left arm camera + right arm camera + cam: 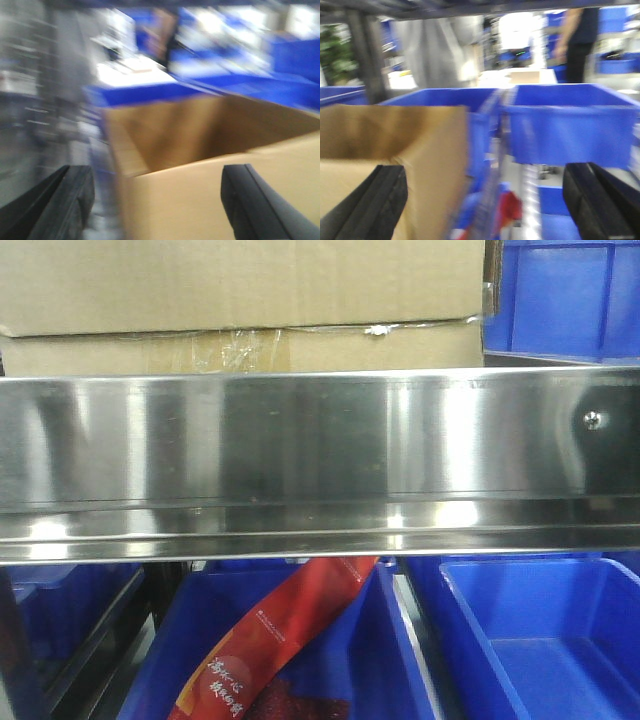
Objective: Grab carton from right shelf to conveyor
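Observation:
The brown carton sits on the right shelf, behind its polished steel front rail, with crinkled clear tape along its seam. In the blurred left wrist view the carton shows open-topped, and its near left corner lies between the wide-apart fingers of my left gripper. In the right wrist view the carton's right corner lies inside my open right gripper, with the left finger in front of the cardboard. Neither gripper is closed on it. The conveyor is out of view.
A blue bin stands right of the carton on the shelf. Below the rail are blue bins, one holding a red packet. More blue bins sit to the carton's right. A person stands far behind.

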`<state>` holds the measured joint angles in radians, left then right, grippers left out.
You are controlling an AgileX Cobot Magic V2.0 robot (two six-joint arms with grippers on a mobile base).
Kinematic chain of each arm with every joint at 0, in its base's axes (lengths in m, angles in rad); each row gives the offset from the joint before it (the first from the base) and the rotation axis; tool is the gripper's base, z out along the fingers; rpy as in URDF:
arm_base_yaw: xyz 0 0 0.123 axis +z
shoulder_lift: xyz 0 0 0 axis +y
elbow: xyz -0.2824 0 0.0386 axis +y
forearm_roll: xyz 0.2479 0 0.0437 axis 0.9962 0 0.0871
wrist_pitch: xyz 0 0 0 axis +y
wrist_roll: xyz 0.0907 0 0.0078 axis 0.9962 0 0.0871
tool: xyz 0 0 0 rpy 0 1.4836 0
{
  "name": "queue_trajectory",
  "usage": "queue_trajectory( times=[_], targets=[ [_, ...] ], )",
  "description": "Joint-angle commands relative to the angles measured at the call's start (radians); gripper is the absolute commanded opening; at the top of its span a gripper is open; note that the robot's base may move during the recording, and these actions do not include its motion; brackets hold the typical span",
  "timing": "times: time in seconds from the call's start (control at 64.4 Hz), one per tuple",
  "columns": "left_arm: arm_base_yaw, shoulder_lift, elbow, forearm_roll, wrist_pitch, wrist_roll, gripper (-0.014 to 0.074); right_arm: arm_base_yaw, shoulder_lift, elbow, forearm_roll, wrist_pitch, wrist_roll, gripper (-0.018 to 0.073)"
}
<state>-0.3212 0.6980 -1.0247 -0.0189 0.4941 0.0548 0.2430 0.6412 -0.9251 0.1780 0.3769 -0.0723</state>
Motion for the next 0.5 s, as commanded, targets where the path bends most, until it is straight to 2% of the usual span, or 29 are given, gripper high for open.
queue_trajectory(
  times=[0.0, 0.093, 0.186, 0.264, 0.388, 0.482],
  targets=[
    [-0.09, 0.123, -0.115, -0.004, 0.053, 0.002, 0.0435, 0.062, 0.108, -0.117, 0.006, 0.022, -0.008, 0.0527],
    [-0.131, 0.267, -0.24, 0.004, 0.121, 0.002, 0.0435, 0.117, 0.225, -0.259, 0.006, 0.108, -0.008, 0.0527],
    [-0.13, 0.416, -0.415, 0.019, 0.23, -0.022, 0.0433, 0.142, 0.368, -0.444, 0.006, 0.256, -0.008, 0.0526],
    [-0.13, 0.535, -0.55, 0.072, 0.321, -0.08, 0.0421, 0.142, 0.465, -0.581, 0.006, 0.375, -0.008, 0.0526],
    [-0.13, 0.668, -0.745, 0.216, 0.46, -0.187, 0.042, 0.142, 0.634, -0.826, 0.004, 0.558, -0.008, 0.0522],
    [-0.13, 0.73, -0.844, 0.316, 0.526, -0.245, 0.042, 0.142, 0.737, -0.972, -0.047, 0.67, -0.001, 0.0499]
  ],
)
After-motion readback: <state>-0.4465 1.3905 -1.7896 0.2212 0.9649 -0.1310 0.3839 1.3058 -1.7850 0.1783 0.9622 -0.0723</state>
